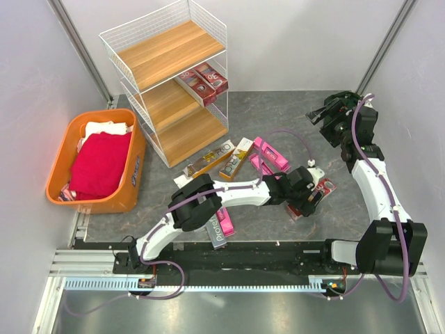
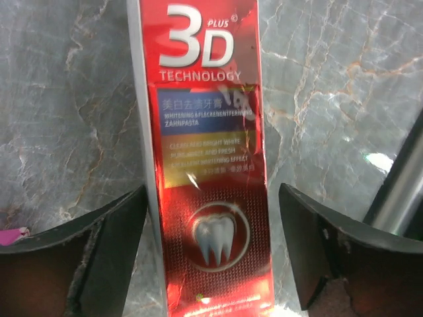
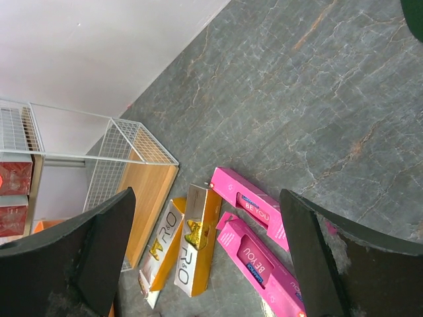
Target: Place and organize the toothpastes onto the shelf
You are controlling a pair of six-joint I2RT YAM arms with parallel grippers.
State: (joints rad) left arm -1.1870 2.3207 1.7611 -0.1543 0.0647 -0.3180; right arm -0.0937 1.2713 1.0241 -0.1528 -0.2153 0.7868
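My left gripper (image 1: 309, 197) is open low over a dark red "3D Technology" toothpaste box (image 2: 208, 152) that lies flat on the table, with one finger on each side of it (image 2: 213, 198). The box also shows in the top view (image 1: 325, 186). My right gripper (image 1: 322, 115) is open and empty, raised at the back right (image 3: 206, 198). Two gold boxes (image 3: 195, 247) and two pink boxes (image 3: 254, 254) lie near the shelf (image 1: 167, 52). Two dark red boxes (image 1: 201, 82) sit on its middle board. A pink box and a grey box (image 1: 221, 228) lie under my left arm.
An orange basket (image 1: 132, 177) with red and white cloths stands at the left. The shelf's bottom board (image 3: 149, 198) shows in the right wrist view. A purple cable (image 1: 292, 136) loops over the table. A black rail runs along the near edge.
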